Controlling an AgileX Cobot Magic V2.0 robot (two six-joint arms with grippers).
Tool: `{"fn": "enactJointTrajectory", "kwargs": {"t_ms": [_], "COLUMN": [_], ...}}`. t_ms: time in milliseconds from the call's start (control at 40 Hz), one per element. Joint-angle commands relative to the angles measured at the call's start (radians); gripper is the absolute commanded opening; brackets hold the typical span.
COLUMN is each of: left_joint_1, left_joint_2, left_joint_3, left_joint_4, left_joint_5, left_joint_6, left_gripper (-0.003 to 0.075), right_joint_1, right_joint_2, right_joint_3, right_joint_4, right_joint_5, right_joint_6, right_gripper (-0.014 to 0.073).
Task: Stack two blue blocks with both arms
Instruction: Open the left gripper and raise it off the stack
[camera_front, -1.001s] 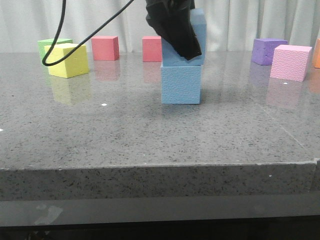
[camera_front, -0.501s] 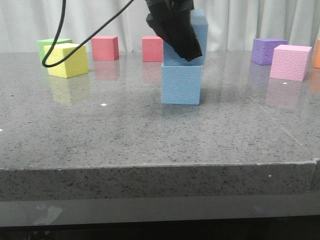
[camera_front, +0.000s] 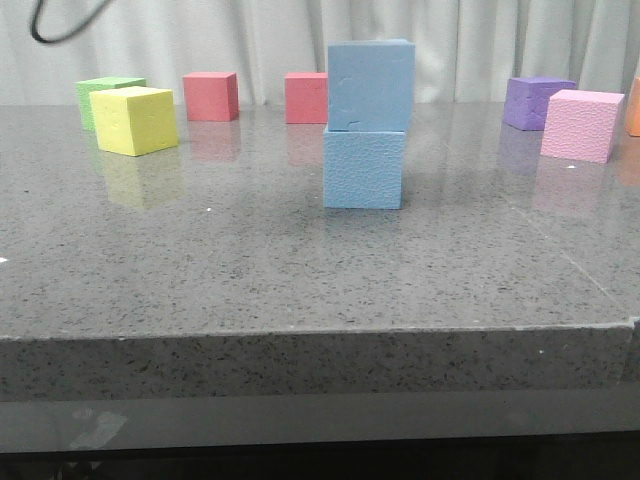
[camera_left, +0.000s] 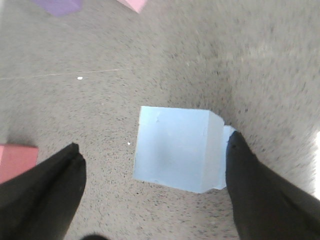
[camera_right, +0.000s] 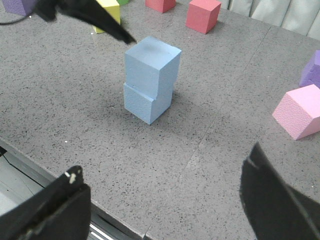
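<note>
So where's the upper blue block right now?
In the front view the upper blue block sits on the lower blue block near the table's middle, its edges slightly out of line, with the red cube behind on its left.

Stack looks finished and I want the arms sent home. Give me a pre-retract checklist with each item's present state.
1. Upper blue block sits on lower blue block: ok.
2. Edges flush: not ok, the upper one is slightly turned and offset.
3. Left gripper open, clear of the stack: ok.
4. Right gripper open, holding nothing: ok.
5. Pink cube and yellow cube apart from the stack: ok.
6. Stack stability: cannot tell.
</note>
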Motion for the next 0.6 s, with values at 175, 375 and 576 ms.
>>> {"fn": "enactJointTrajectory", "kwargs": {"t_ms": [175, 375, 576], "left_joint_1": [0.007, 0.018, 0.018], "left_joint_2": [-0.188, -0.300, -0.468], "left_joint_3": [-0.029, 0.080, 0.326], "left_joint_4": [-0.018, -0.016, 0.051], "left_joint_5": [0.010, 0.032, -0.048], "left_joint_6": [-0.605, -0.706, -0.772], "left_gripper": [0.0547, 0.0547, 0.0547], "right_joint_1": [-0.003, -0.003, -0.003], "right_joint_2": [0.002, 0.002, 0.002], "right_joint_3": [-0.022, -0.022, -0.022], "right_joint_4": [0.018, 0.018, 0.018], "right_joint_5": [-0.064, -0.064, -0.064], "right_joint_6": [-0.003, -0.003, -0.003], "right_gripper": [0.0615, 0.0615, 0.0615]}}
